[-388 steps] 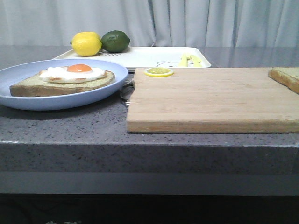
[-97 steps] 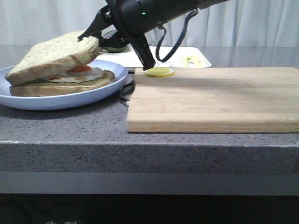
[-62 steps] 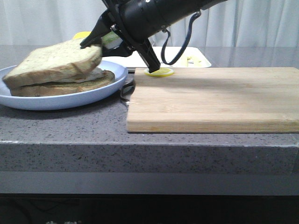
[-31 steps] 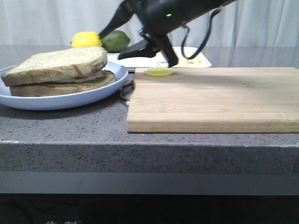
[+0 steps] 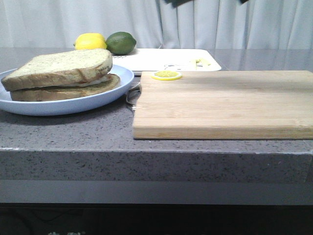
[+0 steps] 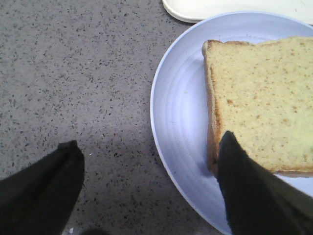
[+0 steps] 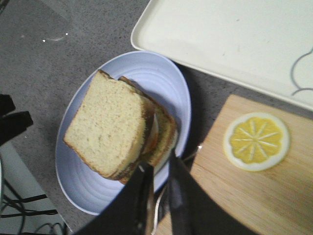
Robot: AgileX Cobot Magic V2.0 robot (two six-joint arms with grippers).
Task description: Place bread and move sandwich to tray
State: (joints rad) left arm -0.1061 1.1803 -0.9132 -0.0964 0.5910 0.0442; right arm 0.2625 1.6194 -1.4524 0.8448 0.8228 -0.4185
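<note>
The left gripper [image 6: 146, 191] is hanging spread wide astride the blue plate's [image 6: 178, 122] near rim (nearer arm); the sandwich [image 6: 259, 103] is lying just ahead.

1. The thick pale greenish-tan bread slice [image 5: 63, 66] is speckled, with a brown crust.
2. The round plate [image 5: 120, 81] beneath the stacked brown-crusted sandwich [image 7: 122, 132] is plain light blue.
3. The shallow rectangular tray [image 5: 161, 59] is white, with a small dark line print.
4. The bamboo cutting board [image 5: 225, 103] is light tan with fine grain.
5. The lemon slice [image 7: 256, 141] is yellow, with paler spokes.
6. A whole yellow lemon [image 5: 89, 41] and a dark green lime [image 5: 121, 42].
7. The worktop [image 6: 73, 73] is grey stone with dark flecks.
</note>
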